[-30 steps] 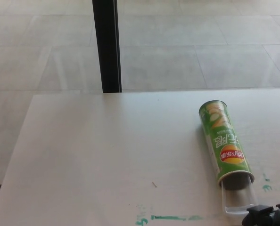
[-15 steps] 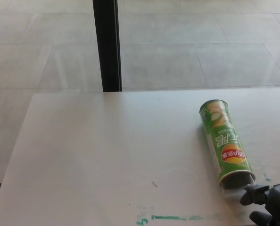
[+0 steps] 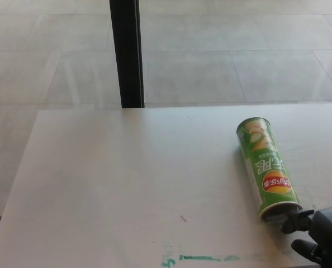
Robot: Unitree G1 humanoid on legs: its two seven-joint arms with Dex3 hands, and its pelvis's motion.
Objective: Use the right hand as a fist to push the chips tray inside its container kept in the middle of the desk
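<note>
A green chips can (image 3: pixel 267 170) lies on its side on the white desk (image 3: pixel 127 184), right of the middle, with its open mouth toward me. The clear tray does not show outside the can; the mouth looks dark. My right hand (image 3: pixel 318 234) comes in at the bottom right corner, its fingers apart. One finger rests against the rim of the can's mouth. My left hand is out of the picture.
A black post (image 3: pixel 127 53) stands behind the desk's far edge, over a pale tiled floor. Green marker smears (image 3: pixel 205 258) run along the desk's near edge, left of my right hand.
One second ago the clear tray stuck out of the can's mouth. My right hand has moved forward against it, and the tray has slid inside. The can has barely shifted.
</note>
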